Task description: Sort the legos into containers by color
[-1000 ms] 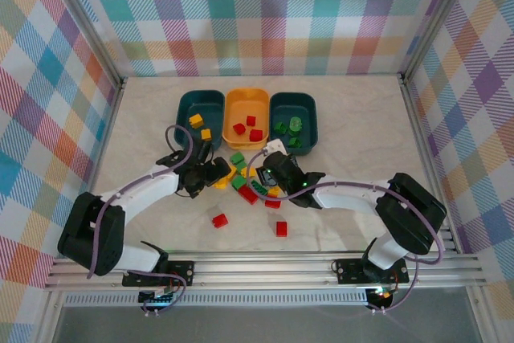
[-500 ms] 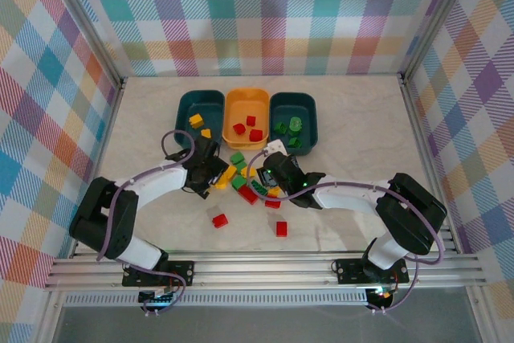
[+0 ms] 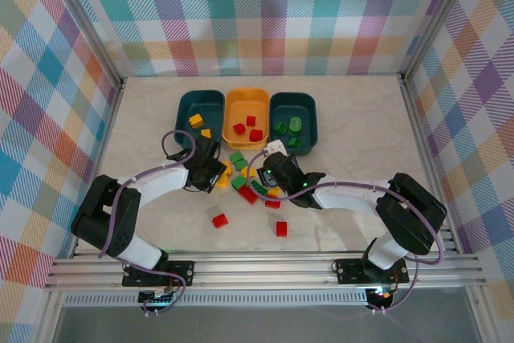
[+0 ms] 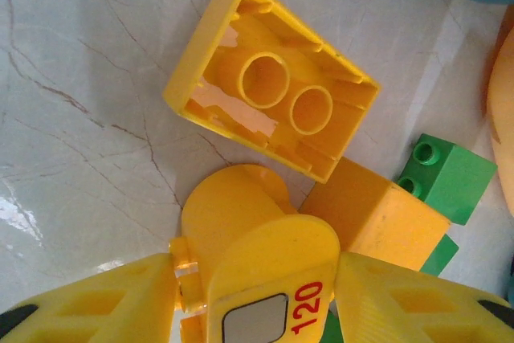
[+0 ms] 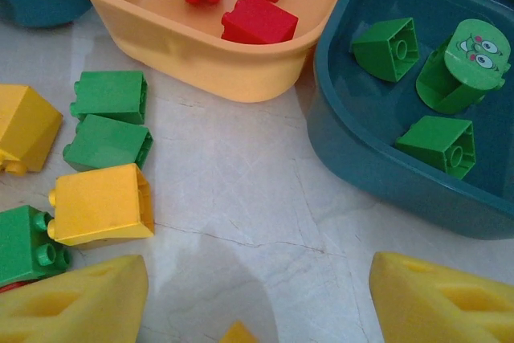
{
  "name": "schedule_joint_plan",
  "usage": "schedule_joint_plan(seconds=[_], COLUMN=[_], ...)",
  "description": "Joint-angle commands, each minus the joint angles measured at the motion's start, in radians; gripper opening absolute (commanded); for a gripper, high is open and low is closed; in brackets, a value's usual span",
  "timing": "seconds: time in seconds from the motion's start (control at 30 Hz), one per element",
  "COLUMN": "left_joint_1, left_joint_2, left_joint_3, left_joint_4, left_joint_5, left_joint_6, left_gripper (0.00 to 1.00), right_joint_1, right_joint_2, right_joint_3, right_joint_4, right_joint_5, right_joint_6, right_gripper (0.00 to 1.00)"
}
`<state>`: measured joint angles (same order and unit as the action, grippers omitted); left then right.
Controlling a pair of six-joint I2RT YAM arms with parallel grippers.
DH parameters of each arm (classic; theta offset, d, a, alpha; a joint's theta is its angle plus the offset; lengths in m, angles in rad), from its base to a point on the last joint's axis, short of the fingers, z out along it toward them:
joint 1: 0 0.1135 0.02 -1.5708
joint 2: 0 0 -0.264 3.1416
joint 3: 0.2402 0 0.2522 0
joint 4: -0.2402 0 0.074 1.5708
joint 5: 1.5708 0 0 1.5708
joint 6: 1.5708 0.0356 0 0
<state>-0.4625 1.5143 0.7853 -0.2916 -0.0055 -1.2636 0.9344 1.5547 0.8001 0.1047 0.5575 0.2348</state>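
Left claw around a yellow "120" lego

Left hand clamps yellow lego; right hand gapes wide, angled downward.

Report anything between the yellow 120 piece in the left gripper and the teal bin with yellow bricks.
An upturned yellow brick lies right ahead of the 120 piece in the left gripper; another yellow brick sits against the 120 piece, with green bricks beyond. Lifting should clear them.
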Motion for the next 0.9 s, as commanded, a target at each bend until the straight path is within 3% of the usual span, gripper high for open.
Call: schedule_joint_plan(seconds=[0.0,0.47,0.53,0.67,0.87], left_joint_1=[-0.010,-0.057,-0.057,-0.057,-0.058], left_joint_2=[-0.022,-0.279,-0.299,-0.285,-0.180], left_joint_3=[-0.045,-0.155,-0.164,-0.150,-0.098], left_joint_4=[-0.037,-0.123,-0.118,-0.101,-0.060], left_joint_5=[-0.007,-0.065,-0.077,-0.080,-0.045], left_joint_6=[0.020,0.041,0.043,0.066,0.122], left_gripper=[0.54,0.65,0.70,0.77,0.77], right_joint_1=[-0.002,-0.002,-0.002,-0.002,-0.002], right_joint_2=[0.001,0.008,0.008,0.008,0.007], right_joint_3=[0.008,0.013,0.014,0.016,0.016], right_joint_4=[-0.005,-0.012,-0.013,-0.016,-0.017], right_joint_5=[0.013,0.010,0.008,0.008,0.009], right_joint_6=[0.017,0.025,0.027,0.027,0.023], right_gripper=[0.73,0.73,0.73,0.73,0.73])
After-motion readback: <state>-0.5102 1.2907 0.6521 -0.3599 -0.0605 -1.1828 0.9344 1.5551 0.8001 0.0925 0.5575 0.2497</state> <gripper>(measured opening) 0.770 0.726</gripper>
